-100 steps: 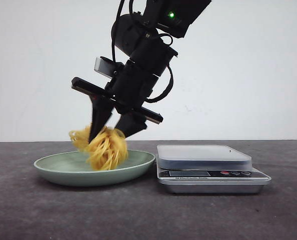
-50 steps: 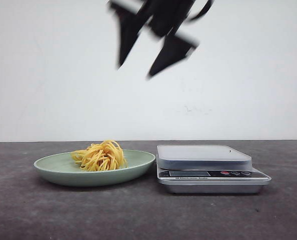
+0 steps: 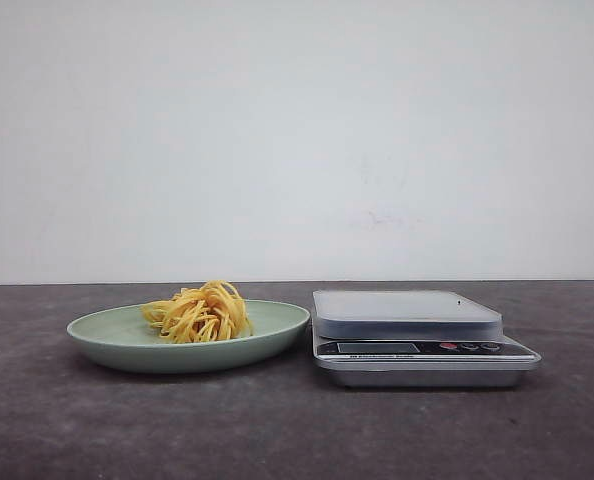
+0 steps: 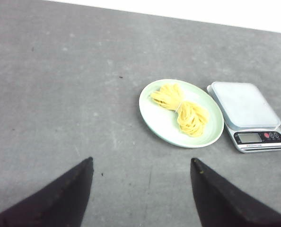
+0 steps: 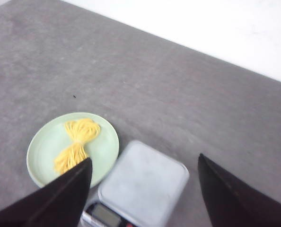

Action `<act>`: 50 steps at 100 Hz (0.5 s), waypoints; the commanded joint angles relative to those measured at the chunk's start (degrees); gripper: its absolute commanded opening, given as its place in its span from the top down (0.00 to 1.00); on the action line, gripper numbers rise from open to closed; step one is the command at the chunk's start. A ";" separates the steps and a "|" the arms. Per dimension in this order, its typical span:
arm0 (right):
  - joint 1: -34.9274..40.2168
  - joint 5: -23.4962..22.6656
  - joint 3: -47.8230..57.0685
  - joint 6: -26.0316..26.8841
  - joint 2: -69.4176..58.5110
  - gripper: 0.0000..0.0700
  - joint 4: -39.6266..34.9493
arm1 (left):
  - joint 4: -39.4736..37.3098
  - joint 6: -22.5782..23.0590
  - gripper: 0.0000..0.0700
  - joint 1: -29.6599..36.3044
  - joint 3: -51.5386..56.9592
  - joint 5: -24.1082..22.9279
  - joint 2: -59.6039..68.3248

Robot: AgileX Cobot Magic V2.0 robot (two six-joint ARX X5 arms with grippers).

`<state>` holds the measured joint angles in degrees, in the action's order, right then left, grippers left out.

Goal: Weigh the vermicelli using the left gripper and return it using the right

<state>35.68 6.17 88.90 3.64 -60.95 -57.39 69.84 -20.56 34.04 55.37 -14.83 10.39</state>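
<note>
Resting in a yellow bundle on the green plate [image 3: 127,335], vermicelli [image 3: 202,312], just beside the scale [image 3: 417,330] on the grey worktop [image 3: 277,430]. Held high, spread wide and empty, left claw [image 4: 140,196] and right claw [image 5: 145,194]; fingers cut off at the edge, display unreadable.

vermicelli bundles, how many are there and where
1, a single yellow vermicelli bundle lying in the green plate, left of the scale in the front view. The scale's platform is bare, and nothing suggests another is hidden.
</note>
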 commanded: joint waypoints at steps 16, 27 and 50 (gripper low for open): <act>2.03 4.66 1.05 1.99 12.07 0.37 -9.88 | -2.03 0.44 0.46 0.46 0.44 -0.17 0.02; 2.08 4.66 1.03 3.91 19.26 0.37 -13.16 | -2.16 0.42 0.46 0.46 0.37 -0.20 0.02; 1.92 6.54 0.52 6.93 30.40 0.37 -18.43 | -3.30 0.42 0.46 0.46 -0.33 -0.83 0.02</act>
<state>37.30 11.70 89.03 8.93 -31.22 -75.42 67.57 -20.53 34.04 54.98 -15.31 10.39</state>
